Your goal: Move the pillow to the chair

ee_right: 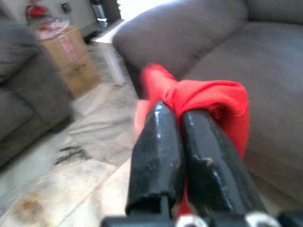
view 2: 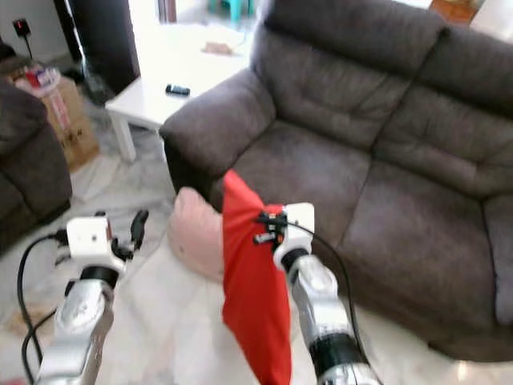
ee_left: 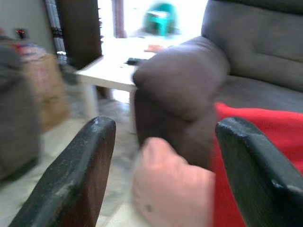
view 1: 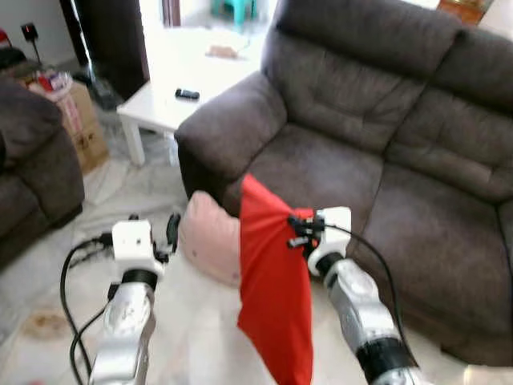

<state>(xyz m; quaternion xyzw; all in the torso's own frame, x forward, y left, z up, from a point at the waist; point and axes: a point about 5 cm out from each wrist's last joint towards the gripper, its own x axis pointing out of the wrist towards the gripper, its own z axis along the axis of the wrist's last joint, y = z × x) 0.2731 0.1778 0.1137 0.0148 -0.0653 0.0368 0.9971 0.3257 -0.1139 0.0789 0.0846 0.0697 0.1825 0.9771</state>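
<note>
A red pillow (view 1: 272, 289) hangs limp in the air in front of the dark grey sofa (view 1: 385, 144), pinched at its upper corner by my right gripper (view 1: 295, 228), which is shut on the fabric (ee_right: 208, 94). A pale pink pillow (view 1: 210, 239) lies on the floor against the sofa's front, just left of the red one. My left gripper (view 1: 171, 233) is open, raised beside the pink pillow with its fingers (ee_left: 75, 175) apart and nothing between them.
A white low table (view 1: 192, 72) with a black remote (view 1: 187, 95) stands behind the sofa's arm. A dark armchair (view 1: 28, 160) is at the left, with a cardboard box (view 1: 80, 120) behind it. Marble floor (view 1: 120, 192) lies between them.
</note>
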